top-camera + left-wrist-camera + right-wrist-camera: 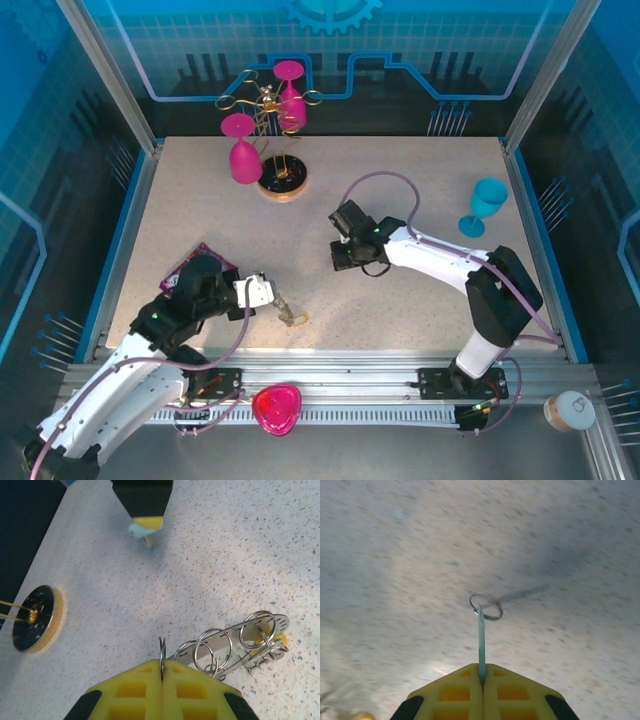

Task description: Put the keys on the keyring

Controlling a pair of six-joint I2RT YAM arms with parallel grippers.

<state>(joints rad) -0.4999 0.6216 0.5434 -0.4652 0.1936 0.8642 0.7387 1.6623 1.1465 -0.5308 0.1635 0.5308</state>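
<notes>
The left gripper (161,669) has its yellow fingers pressed together on a thin split ring (161,652), seen edge-on. It belongs to the keyring (235,635), a flat silver strip strung with several wire loops. The keyring hangs above the speckled table (210,555) just beyond the fingertips, with a yellow-headed key (275,641) at its far end.

The right gripper (481,672) is likewise closed, clamped on a teal key (481,637) held edge-on above the tabletop. A small wire ring (486,606) hangs at the key's outer tip.

From overhead, the left gripper (280,303) is raised at the near-left of the table beside the keyring (294,319). The right gripper (346,252) hovers near the centre, well apart from it.

Further back stand a round black-and-wood stand base (282,183), a gold rack hung with pink glasses (244,155), and a teal goblet (486,206) at the right.
</notes>
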